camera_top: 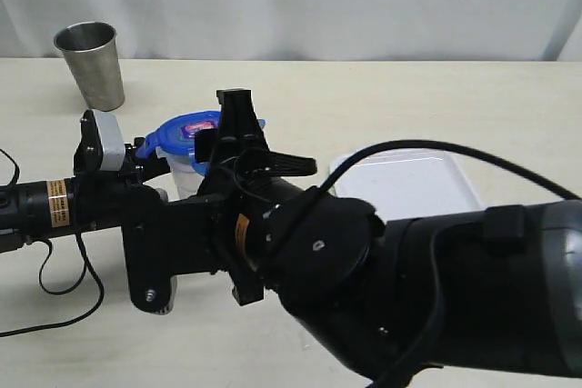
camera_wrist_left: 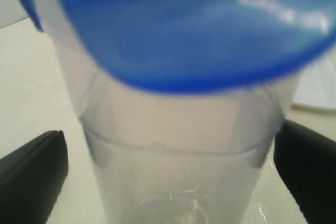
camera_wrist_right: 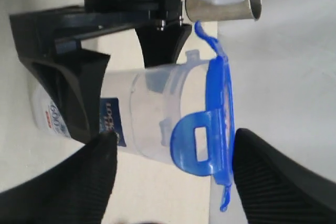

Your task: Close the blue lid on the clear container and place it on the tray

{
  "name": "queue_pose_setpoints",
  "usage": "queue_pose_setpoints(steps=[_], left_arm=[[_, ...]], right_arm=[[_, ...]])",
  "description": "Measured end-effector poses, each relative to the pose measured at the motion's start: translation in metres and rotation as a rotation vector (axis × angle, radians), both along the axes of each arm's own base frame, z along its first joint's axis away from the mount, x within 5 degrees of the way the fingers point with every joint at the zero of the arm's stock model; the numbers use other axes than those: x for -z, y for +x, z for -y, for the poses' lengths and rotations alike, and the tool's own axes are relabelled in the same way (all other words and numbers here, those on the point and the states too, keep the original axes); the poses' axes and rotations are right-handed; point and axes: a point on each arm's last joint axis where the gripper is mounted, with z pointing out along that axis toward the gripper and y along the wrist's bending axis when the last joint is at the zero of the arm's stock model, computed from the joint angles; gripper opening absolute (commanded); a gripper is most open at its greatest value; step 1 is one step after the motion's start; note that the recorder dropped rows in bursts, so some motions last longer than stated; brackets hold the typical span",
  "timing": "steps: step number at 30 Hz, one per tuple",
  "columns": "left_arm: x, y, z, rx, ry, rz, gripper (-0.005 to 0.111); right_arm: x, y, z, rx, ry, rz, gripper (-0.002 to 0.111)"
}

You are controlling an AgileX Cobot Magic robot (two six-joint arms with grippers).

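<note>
While my left gripper (camera_wrist_left: 170, 177) stands wide open astride the clear container (camera_top: 185, 176), left of centre in the exterior frame, the blue lid (camera_top: 186, 130) sits on its top. My right gripper (camera_wrist_right: 173, 139) is only part open, its fingers either side of the lid, holding nothing. The tray (camera_top: 427, 186) lies to the right, apart.

The black left arm (camera_top: 36, 206) is banded with a yellow label (camera_top: 56, 203), and a grey-white camera box (camera_top: 105, 141) is mounted on it. A thin black cable (camera_top: 64, 283) is looped beneath. The black right arm (camera_top: 436, 297) is marked with an orange label (camera_top: 242, 233) and crossed by a thick cable (camera_top: 427, 145). The right gripper (camera_wrist_right: 174, 136) is fitted with ribbed black fingers (camera_wrist_right: 278, 177).
</note>
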Motion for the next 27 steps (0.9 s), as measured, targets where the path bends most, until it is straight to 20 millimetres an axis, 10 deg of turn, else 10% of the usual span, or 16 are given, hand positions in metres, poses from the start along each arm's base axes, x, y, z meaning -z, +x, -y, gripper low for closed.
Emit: queue_pose_setpoints(steps=[17, 27], left_arm=[[0.0, 0.0, 0.0, 0.0, 0.0, 0.0, 0.104], [0.0, 0.0, 0.0, 0.0, 0.0, 0.0, 0.104]], right_arm=[[0.0056, 0.007, -0.0015, 0.014, -0.073, 0.097, 0.01], [0.0077, 0.0048, -0.0011, 0.037, -0.058, 0.062, 0.004]])
